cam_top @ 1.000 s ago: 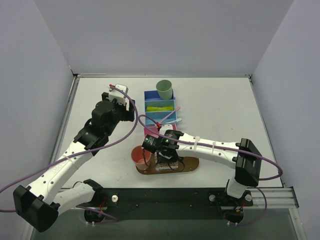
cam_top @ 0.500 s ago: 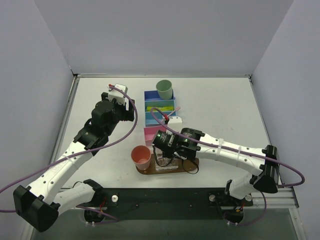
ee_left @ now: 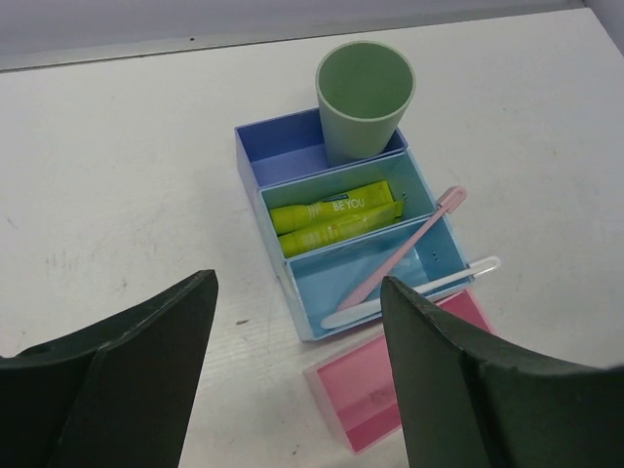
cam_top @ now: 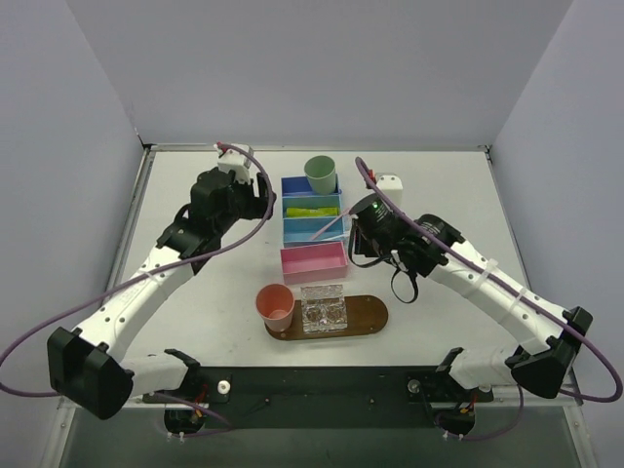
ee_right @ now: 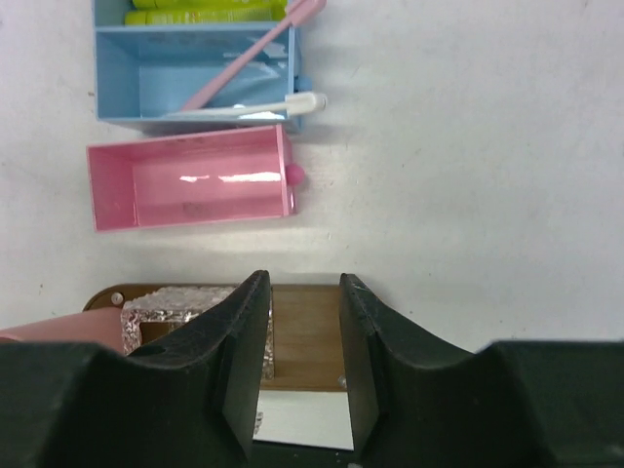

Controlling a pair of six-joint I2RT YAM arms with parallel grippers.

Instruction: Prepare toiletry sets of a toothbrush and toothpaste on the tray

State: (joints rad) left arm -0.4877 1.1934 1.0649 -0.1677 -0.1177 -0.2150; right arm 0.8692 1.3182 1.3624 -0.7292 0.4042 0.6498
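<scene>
The flat dark-brown wooden tray (cam_top: 369, 314) lies near the front edge of the white table (cam_top: 439, 195), between the 2 arms. A clear plastic holder (cam_top: 324, 310) sits on the middle of it, and a salmon cup (cam_top: 276, 305) stands at its left end. Just behind the tray is a pink plastic bin (cam_top: 313, 262), and behind that is a blue plastic bin (ee_left: 249, 161) with 3 parts. A mint-green cup (ee_left: 365, 97) stands in the far part. The 2 small yellow-green toothpaste tubes (ee_left: 336, 214) lie side by side in the middle part. The pale pink toothbrush (ee_left: 405, 249) and the white toothbrush (ee_left: 414, 290) lie in the near part, and both poke out over its right wall. The pink one lies slanted. The left gripper (ee_left: 299, 292) hangs over the table to the left of the blue bin. Its jaws stand wide apart and hold nothing. The right gripper (ee_right: 302, 292) hangs to the right of the 2 bins. Its jaws are only partly open, with a small gap, and nothing is in the gap. The bare wood of the tray shows through it in the right wrist view.
</scene>
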